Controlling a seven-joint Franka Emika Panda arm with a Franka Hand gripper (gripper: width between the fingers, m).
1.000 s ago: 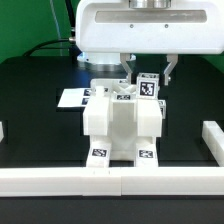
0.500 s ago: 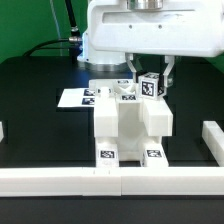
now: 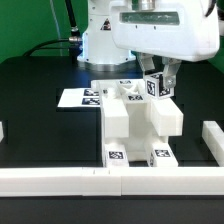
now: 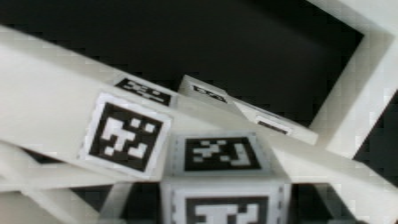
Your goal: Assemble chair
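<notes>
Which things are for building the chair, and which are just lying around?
For the chair:
- white chair parts
- gripper, holding them

Just lying around:
- marker board
- white border rails
- black table

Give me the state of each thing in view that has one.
gripper, shut on the tagged part.
tagged part, held at the chair's top, on the exterior view's right; whether it is seated cannot be told.
chair, partly assembled, lying on its front on the table with its legs at the front rail.
marker board, flat behind the chair, partly hidden.
</notes>
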